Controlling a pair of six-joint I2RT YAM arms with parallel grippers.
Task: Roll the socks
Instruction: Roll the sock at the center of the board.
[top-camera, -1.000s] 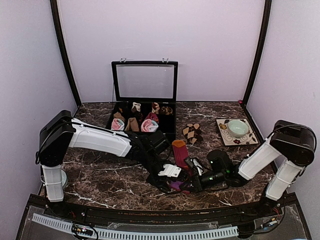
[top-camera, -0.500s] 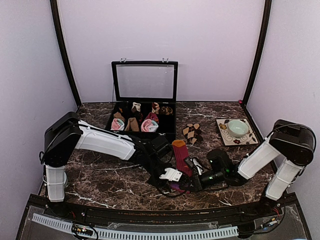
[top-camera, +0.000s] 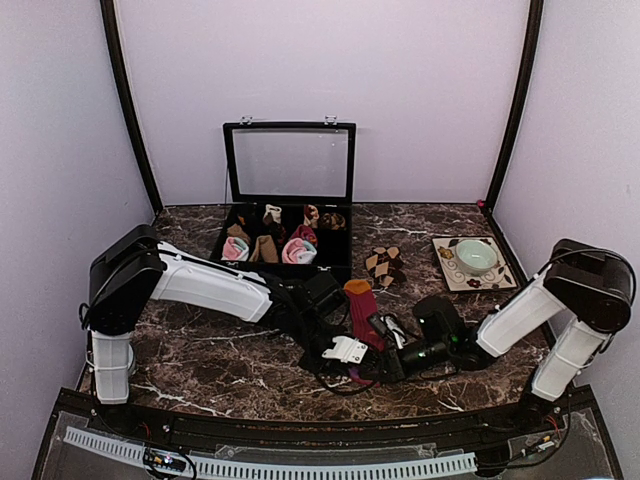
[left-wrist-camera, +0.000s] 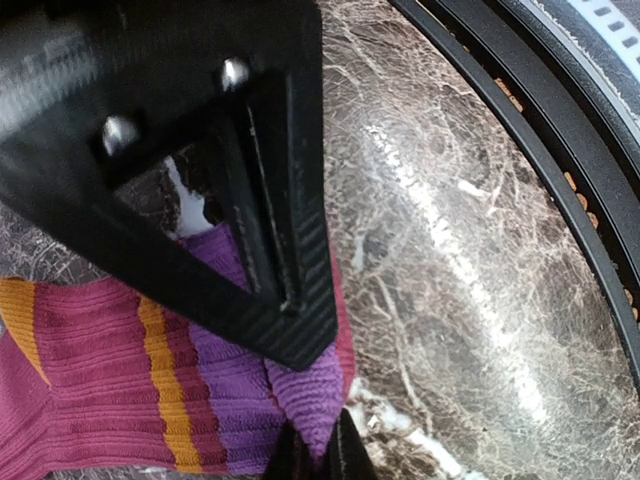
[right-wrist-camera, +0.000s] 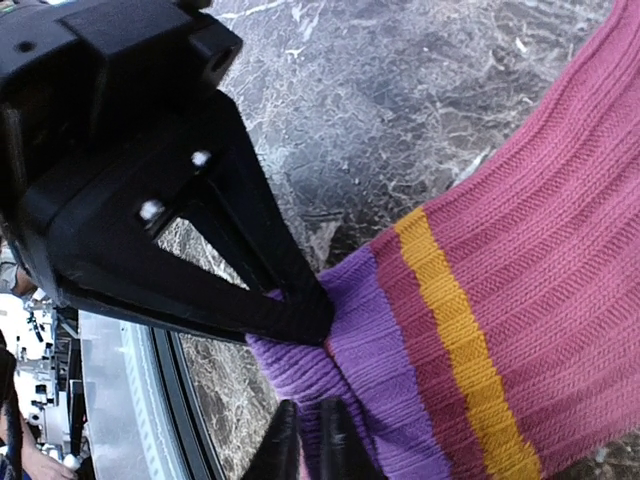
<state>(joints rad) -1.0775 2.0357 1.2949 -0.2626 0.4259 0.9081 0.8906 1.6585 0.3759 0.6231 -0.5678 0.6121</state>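
The long magenta sock lies on the marble table, orange toe at the far end and purple cuff at the near end. My left gripper and right gripper meet at that cuff. In the left wrist view my left gripper is shut on a fold of the purple cuff. In the right wrist view my right gripper is shut on the cuff right beside it. The brown-and-beige diamond sock lies apart, behind the magenta one.
An open black box holding several small sock rolls stands at the back, its lid upright. A patterned mat with a green bowl lies at the right. The table's black front rail runs close to the grippers.
My left arm has shifted slightly to the right and its gripper sits a bit closer to the right gripper at the cuff. The right arm has barely moved.
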